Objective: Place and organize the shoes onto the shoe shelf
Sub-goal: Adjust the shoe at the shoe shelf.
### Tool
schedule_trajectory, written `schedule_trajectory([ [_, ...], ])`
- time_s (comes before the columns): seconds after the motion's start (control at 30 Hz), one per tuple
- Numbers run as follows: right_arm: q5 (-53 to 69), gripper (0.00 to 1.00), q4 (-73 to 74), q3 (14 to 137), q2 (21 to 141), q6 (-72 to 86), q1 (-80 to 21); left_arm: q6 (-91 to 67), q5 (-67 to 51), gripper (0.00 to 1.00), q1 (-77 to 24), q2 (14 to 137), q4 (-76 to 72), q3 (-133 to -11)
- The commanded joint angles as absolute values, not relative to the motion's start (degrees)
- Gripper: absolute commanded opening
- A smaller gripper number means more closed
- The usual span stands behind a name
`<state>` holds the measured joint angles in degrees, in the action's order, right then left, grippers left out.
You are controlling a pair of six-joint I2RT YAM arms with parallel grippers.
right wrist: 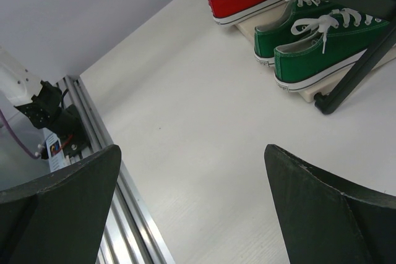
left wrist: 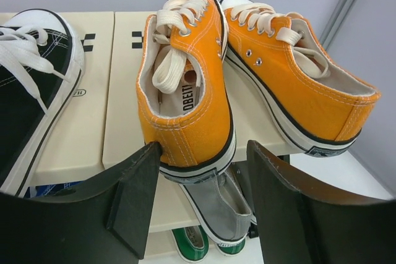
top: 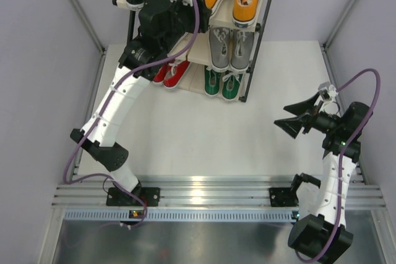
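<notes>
While part open, left pincer (left wrist: 204, 153) with orange shoe (left wrist: 185, 72) heel between its tips.

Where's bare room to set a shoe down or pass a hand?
Free: the white table from the green shoes to the right hand; a panel strip between the black shoe and orange shoes. Crowded: the left hand, part open, at the orange heel.
</notes>
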<state>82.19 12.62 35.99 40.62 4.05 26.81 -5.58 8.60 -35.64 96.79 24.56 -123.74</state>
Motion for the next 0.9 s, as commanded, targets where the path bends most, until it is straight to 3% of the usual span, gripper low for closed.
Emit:
schedule_trajectory([
  [0.0, 82.5, 0.99, 9.8, 36.4, 40.7, 2.2, 27.5, -6.4, 5.5, 0.62, -35.2, 98.4, 23.1, -126.0],
  [0.23, 82.4, 0.99, 9.8, 36.4, 40.8, 2.2, 27.6, -8.8, -4.1, 0.54, -35.2, 99.1, 22.0, -126.0],
  [0.67, 82.3, 0.99, 9.8, 36.3, 41.1, 2.0, 27.6, -7.6, -4.4, 0.6, -35.2, 100.3, 20.7, -125.5],
  [0.87, 82.3, 0.99, 10.0, 36.5, 41.0, 2.0, 27.5, -7.9, -4.0, 0.52, -35.3, 102.4, 20.2, -126.9],
])
